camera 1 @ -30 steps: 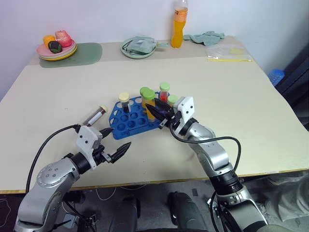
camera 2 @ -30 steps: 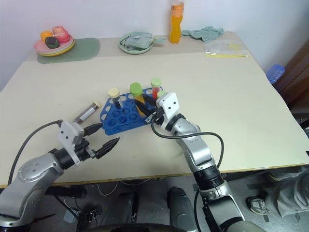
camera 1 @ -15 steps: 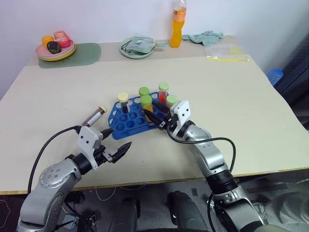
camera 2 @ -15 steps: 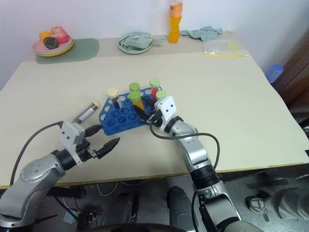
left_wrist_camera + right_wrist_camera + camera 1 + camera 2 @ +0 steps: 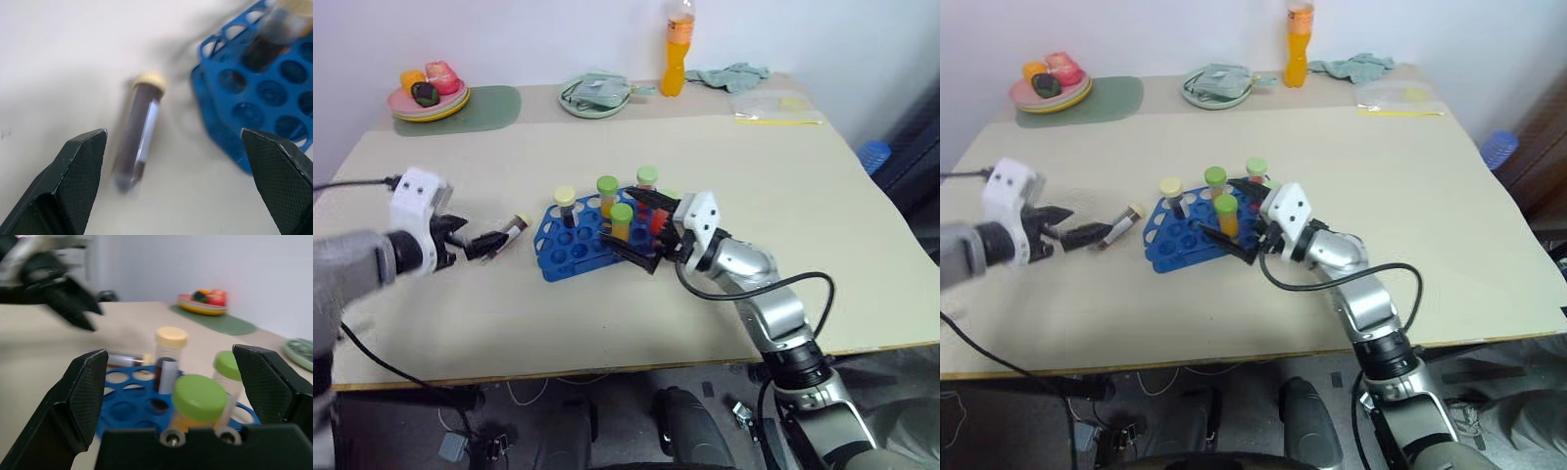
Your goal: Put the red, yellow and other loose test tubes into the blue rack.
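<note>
The blue rack (image 5: 570, 257) stands mid-table with several tubes upright in it: a cream-capped dark one (image 5: 565, 204), two green-capped yellow ones (image 5: 621, 221) and two green-capped red ones (image 5: 647, 183). My right gripper (image 5: 637, 231) is open just right of the nearer yellow tube (image 5: 199, 400), a finger on either side, not touching it. A loose cream-capped dark tube (image 5: 139, 132) lies on the table left of the rack (image 5: 244, 105). My left gripper (image 5: 172, 135) is open, hovering over that tube (image 5: 511, 232) from the left.
At the back stand a plate of fruit (image 5: 428, 96) on a green mat (image 5: 480, 108), a green dish with a cloth (image 5: 595, 96), an orange bottle (image 5: 676, 49), a crumpled cloth (image 5: 732, 73) and a plastic bag (image 5: 775, 108).
My right gripper opened and drew back slightly, leaving the nearer green-capped yellow tube standing in the rack. My left arm rose and swung left and forward, over to the loose tube.
</note>
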